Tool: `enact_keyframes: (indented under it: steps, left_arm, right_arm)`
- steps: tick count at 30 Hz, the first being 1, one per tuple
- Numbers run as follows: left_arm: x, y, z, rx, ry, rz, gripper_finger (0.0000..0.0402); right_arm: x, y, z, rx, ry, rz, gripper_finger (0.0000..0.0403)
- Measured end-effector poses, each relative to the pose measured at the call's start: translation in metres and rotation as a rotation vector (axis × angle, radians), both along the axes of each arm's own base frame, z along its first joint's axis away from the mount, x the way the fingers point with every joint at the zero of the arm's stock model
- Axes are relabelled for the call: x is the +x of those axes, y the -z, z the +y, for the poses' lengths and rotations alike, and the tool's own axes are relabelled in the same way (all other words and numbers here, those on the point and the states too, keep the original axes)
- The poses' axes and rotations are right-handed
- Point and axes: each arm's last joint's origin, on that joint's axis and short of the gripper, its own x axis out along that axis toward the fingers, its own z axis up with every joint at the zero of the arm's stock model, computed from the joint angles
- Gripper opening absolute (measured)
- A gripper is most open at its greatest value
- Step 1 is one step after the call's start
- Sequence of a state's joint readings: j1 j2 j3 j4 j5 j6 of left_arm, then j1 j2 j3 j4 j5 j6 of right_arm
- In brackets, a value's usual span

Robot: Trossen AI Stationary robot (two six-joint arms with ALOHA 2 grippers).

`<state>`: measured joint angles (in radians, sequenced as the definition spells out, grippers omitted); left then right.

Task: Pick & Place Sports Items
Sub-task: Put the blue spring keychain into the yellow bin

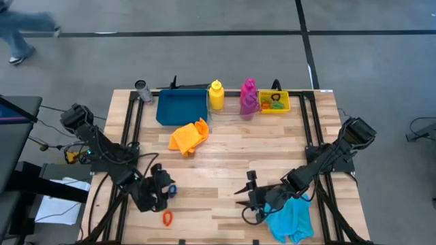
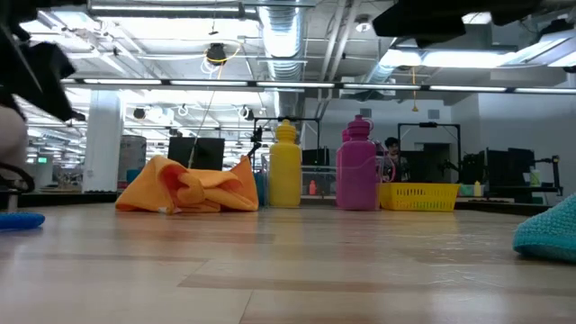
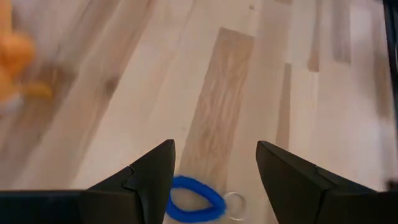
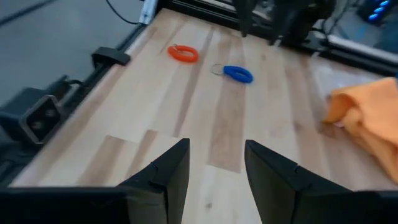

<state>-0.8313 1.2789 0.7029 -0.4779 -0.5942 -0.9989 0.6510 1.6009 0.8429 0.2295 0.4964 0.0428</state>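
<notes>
While the left tool (image 3: 214,180) hangs open over the small blue elastic ring (image 3: 194,199) on the wooden counter (image 1: 225,170), pickup is starting; next, descend and close. Right tool (image 4: 216,168), open, empty, waits beside the cyan cloth (image 1: 291,218).

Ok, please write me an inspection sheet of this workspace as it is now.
Surface: wooden table, bare planks in the middle.
Job's things: yellow bottle and magenta bottle upright at the far edge; orange cloth in front of the blue tray; cyan cloth, blue ring and orange ring near the front.
Clutter: yellow bin with rings inside.
Grippers: left gripper open above the blue ring; right gripper open, empty, beside the cyan cloth.
Cables: loose wires left of the table.
Surroundings: person's legs on the floor behind.
</notes>
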Motion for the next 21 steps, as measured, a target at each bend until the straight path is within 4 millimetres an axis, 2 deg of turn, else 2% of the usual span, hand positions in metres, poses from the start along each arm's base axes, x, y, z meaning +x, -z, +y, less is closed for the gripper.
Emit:
enact_keyframes:
  steps: [6, 11, 17, 21]
  left_arm:
    - [-0.002, 0.004, 0.002, -0.195, -0.221, -0.015, 0.0222]
    - [-0.009, 0.023, 0.011, -0.244, -0.33, 0.006, 0.0222]
    - [-0.019, 0.047, 0.021, -0.247, -0.358, 0.017, 0.0222]
    - [-0.024, 0.062, 0.023, -0.325, -0.316, 0.075, 0.0222]
  right_arm:
    - [0.004, 0.0, -0.006, -0.054, 0.025, -0.011, 0.0146]
    - [0.004, 0.0, -0.007, -0.057, 0.028, -0.01, 0.0146]
    - [0.002, 0.003, -0.007, -0.012, 0.058, 0.025, 0.0146]
    - [0.002, 0.003, -0.007, 0.037, 0.085, 0.031, 0.0146]
